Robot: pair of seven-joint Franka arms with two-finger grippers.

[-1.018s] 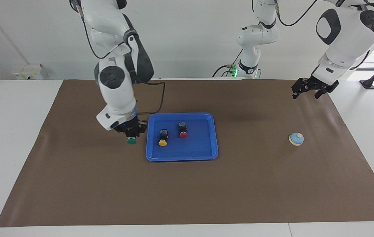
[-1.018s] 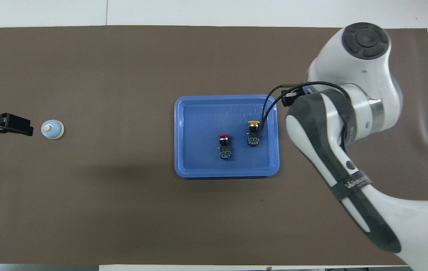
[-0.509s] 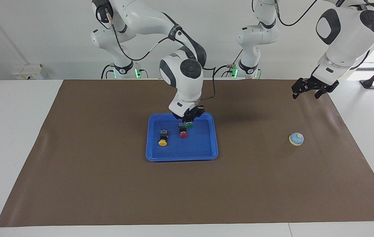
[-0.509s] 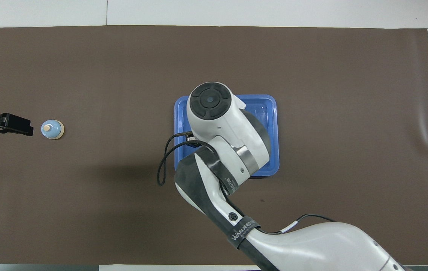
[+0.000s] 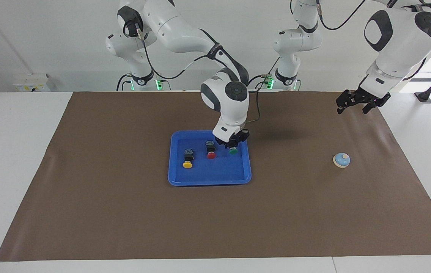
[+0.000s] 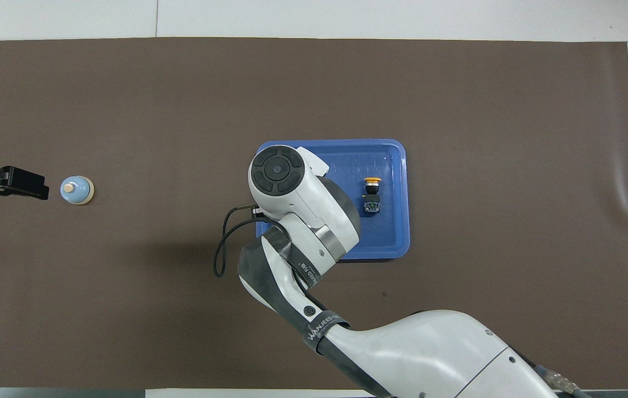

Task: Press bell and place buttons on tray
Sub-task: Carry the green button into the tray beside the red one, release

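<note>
Blue plastic rims the tray (image 5: 173, 178), which lies mid-worktop on the brown mat (image 5: 124, 212). The yellow button (image 5: 187, 158) and the red button (image 5: 210, 149) already lie in it on their sides, caps pointing away from the robots, the yellow one toward the right arm's end. The right gripper (image 5: 233, 146) is low over the tray's end toward the left arm, its jaws closed on the green button (image 5: 233, 151), whose cap shows just below the fingers. In the overhead view the arm's wrist hides this button, and the red one too, so I cannot tell whether the green button touches the tray floor.

The bell (image 5: 341, 160) sits well apart, toward the left arm's end of the worktop. The left gripper (image 5: 356, 103) waits in the air over the mat, about as far out from the robots as the bell, jaws apart.

To my eye the placing is nearly done, and the risks are small ones. If the jaws let go while the button hangs above the floor, the round cap may let it roll against the red button or the rim. A finger dragging on the black body as it lifts could tip the button out of line.
</note>
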